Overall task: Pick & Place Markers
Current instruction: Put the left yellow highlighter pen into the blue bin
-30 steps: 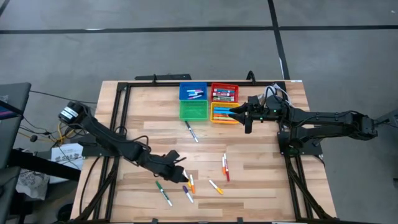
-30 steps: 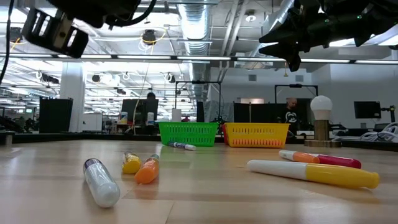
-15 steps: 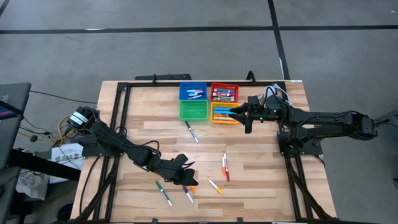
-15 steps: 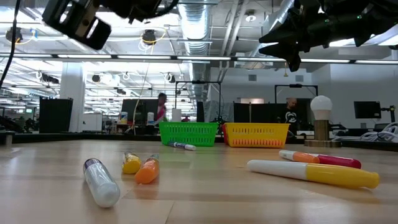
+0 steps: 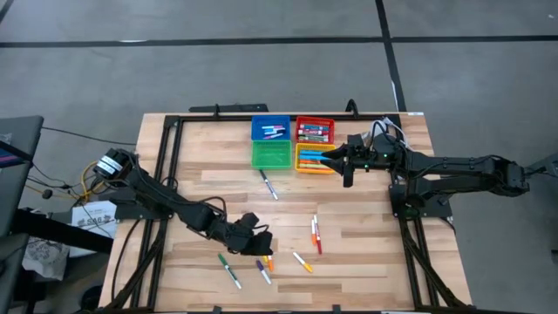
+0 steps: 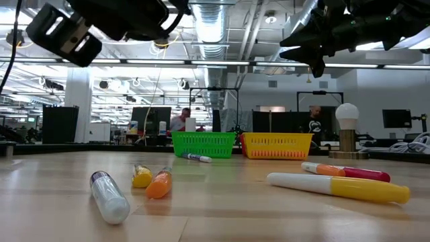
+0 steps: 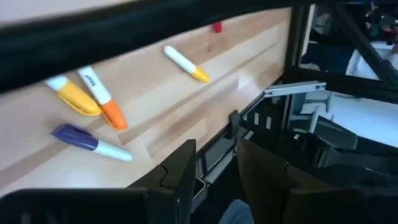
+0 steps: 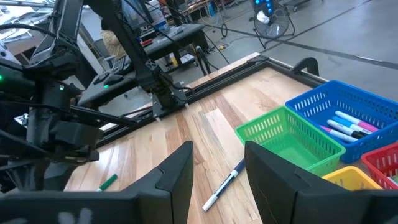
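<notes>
Several markers lie flat on the wooden table near its front edge. Among them are a green-capped marker [image 5: 228,270], a purple one [image 5: 262,271], an orange one [image 5: 268,258], a yellow-tipped one [image 5: 302,262] and a red and orange pair [image 5: 316,234]. Another marker [image 5: 269,185] lies in front of the green bin [image 5: 271,154]. My left gripper [image 5: 260,242] hovers open just behind the orange [image 7: 102,102] and purple [image 7: 90,141] markers, with nothing between its fingers. My right gripper [image 5: 326,158] hangs open over the yellow bin [image 5: 312,160], also with nothing between its fingers.
Four bins stand together at the far middle: blue [image 5: 271,130] and red [image 5: 315,131] behind, green and yellow in front; all but the green hold markers. Black frame rails [image 5: 166,174] run along the table's left, right and far sides.
My left gripper has moved down a little and has rolled about its own axis. The markers have not moved.
</notes>
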`<state>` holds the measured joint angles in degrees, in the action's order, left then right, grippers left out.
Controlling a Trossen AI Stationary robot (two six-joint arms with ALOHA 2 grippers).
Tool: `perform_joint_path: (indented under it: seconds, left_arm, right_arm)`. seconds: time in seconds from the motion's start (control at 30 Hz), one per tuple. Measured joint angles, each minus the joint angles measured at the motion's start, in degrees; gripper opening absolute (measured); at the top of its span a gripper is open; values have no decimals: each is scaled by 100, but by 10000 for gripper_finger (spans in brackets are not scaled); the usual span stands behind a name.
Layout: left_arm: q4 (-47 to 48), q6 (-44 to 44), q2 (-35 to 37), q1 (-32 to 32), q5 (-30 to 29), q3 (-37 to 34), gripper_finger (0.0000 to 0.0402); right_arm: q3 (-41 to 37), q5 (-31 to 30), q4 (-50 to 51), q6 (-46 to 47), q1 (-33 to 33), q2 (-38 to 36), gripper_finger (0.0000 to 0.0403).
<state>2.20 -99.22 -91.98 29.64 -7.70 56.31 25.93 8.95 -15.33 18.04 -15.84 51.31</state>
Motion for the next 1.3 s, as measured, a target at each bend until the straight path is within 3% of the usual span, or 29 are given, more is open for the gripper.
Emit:
perform_joint_path:
  seconds: [0.57,0.87,1.0,1.3]
  left_arm:
    - [14,-935,0,-182,-1038,0,117]
    - [923,-1246,0,-140,-984,-2,117]
    - [1062,-1328,-18,-148,-988,-2,117]
    - [1134,-1416,-820,-157,-674,413,117]
  right_arm:
    - [0,-7,1,-2,-4,0,133]
    - [0,-33,2,-55,-4,0,134]
    - [0,-234,2,-573,-4,0,133]
    - [-2,-337,-11,-1047,-4,0,133]
